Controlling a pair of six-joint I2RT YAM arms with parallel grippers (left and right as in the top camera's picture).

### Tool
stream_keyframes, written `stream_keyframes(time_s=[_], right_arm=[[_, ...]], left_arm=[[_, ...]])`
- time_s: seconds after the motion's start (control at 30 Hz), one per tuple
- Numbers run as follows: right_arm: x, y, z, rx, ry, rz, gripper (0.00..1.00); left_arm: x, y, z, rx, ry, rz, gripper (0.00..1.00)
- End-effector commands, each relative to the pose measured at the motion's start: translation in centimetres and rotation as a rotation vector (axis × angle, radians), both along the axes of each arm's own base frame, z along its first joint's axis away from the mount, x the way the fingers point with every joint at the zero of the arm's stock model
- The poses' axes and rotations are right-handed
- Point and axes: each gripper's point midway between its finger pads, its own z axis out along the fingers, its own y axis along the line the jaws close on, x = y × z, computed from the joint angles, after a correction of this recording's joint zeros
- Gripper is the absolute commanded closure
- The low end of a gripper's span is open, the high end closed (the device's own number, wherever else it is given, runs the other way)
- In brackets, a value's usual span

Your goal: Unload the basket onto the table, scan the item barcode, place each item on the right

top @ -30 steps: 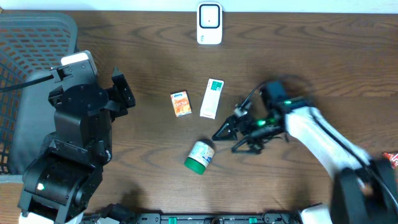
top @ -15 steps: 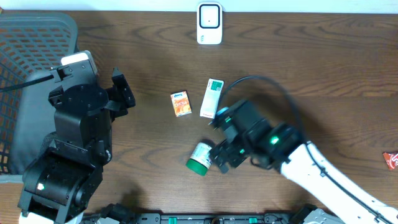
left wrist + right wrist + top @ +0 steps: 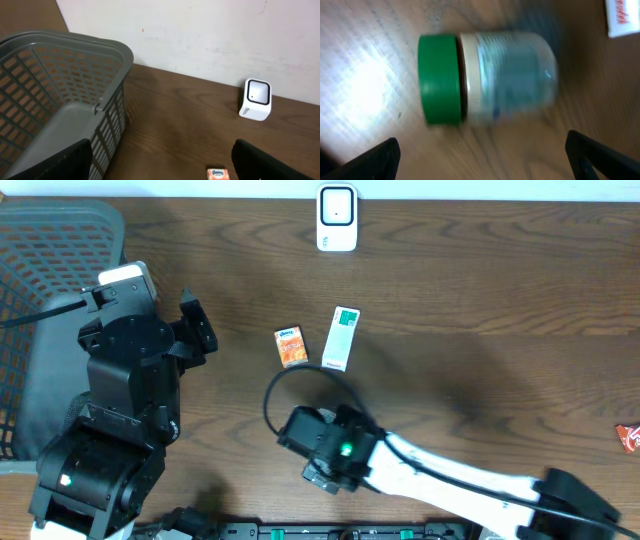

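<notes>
I count two small cartons before me: one orange carton (image 3: 291, 347) and one white-and-green carton (image 3: 342, 338). Of the rest I see a single one each: one green-lidded jar (image 3: 485, 77), one white scanner (image 3: 337, 218), one grey basket (image 3: 55, 230), one red packet (image 3: 628, 437), only partly in view

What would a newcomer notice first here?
The green-lidded jar fills the right wrist view, lying on its side on the wood just ahead of the open jaws. Overhead, the white right arm stretches along the near edge and hides that jar; the white scanner stands at the far edge.
</notes>
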Motion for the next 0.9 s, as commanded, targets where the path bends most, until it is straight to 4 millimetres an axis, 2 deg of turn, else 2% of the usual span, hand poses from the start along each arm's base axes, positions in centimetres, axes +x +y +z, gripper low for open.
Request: stream_keyframes(time_s=[0.0,0.1,0.23,0.37,0.47,0.57,0.67,0.77,0.8,0.87], right_arm=[[0.7,-0.5,-1.7,-0.063,-0.032,-0.013,0.01],[0.9,-0.1,-2.2,-0.064,-0.035,-0.014,0.01],[2.1,-0.1,-1.5,-0.071,-0.105,-0.036,0.01],[2.8,0.1,0.2,-0.095,-0.136,-0.026,0.01],[2.9,0.8,2.4,-0.070,-0.126,-0.086,0.01],[1.9,2.5,5.1,0.052,-0.041,-0.281,0.01],[-0.6,5.3,7.1,0.213,0.169,-0.472,0.01],[-2.3,8.3,8.2,0.341,0.328,-0.562,0.01],[-2.6,8.8,8.4,0.359,0.355,-0.570,0.01],[-2.0,8.0,7.9,0.330,0.271,-0.580,0.01]], left_arm=[[-0.1,0.2,-0.3,0.002,0.004,0.013,0.11],[-0.1,0.2,-0.3,0.002,0.004,0.013,0.11],[-0.1,0.2,-0.3,0.002,0.004,0.013,0.11],[-0.1,0.2,-0.3,0.002,0.004,0.013,0.11],[-0.1,0.2,-0.3,0.002,0.004,0.013,0.11],[-0.1,0.2,-0.3,0.002,0.004,0.013,0.11],[-0.1,0.2,-0.3,0.002,0.004,0.013,0.11],[-0.1,0.2,-0.3,0.002,0.004,0.013,0.11],[-0.1,0.2,-0.3,0.002,0.004,0.013,0.11],[-0.1,0.2,-0.3,0.002,0.004,0.013,0.11]])
